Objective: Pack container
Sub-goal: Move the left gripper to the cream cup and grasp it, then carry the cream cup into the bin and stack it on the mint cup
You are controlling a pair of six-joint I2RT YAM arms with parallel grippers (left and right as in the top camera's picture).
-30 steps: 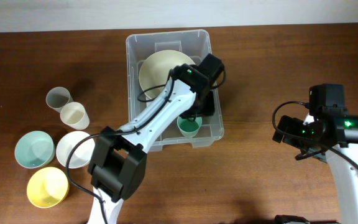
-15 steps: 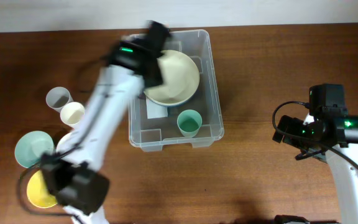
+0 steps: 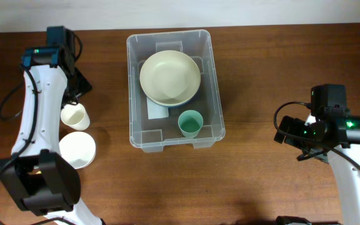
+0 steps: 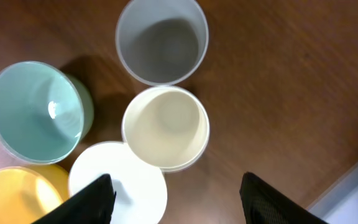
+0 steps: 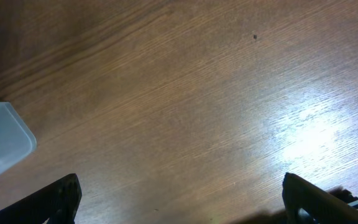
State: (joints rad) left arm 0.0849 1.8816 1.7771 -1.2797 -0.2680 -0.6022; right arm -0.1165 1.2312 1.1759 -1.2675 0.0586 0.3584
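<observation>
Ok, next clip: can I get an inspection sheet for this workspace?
Surface: brown wooden table, no spills seen.
Job's things: clear container holds cream bowl and green cup; grey cup, cream cup, teal bowl, white bowl, yellow bowl grouped left of it.
Clutter: nothing seen.
Grippers: left gripper open above the cups; right gripper open over bare wood.
Cables: black cables on both arms.
Surroundings: pale strip beyond table's far edge.

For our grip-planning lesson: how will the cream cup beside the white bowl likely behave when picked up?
The cream cup looks thin-walled and empty, so it is probably light and may flex if squeezed. Its smooth wall could slip in a pincer. It stands upright close by the white bowl and the grey cup, so it might tip against them if nudged.
</observation>
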